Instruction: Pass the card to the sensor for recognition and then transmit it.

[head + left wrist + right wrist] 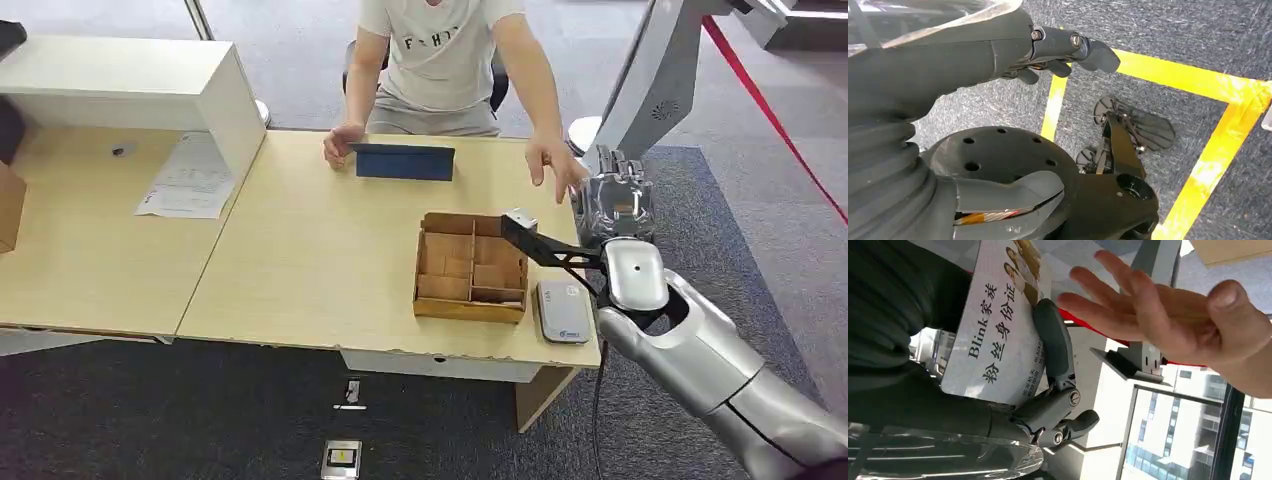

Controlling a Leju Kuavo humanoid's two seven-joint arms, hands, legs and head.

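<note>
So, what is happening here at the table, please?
The robot's right hand holds a white printed card raised at the table's right end, offering it to a seated person. The person's open hand reaches toward the card but is not yet touching it. The grey sensor lies on the table beside a cardboard tray. The left hand hangs over the floor, holding nothing.

The card [998, 330] held under the right hand's [1048, 405] fingers [1055, 350] reads "Blink", "家族", "粉丝身份证". The person's shirt [440, 45] lettering is partly legible.
</note>
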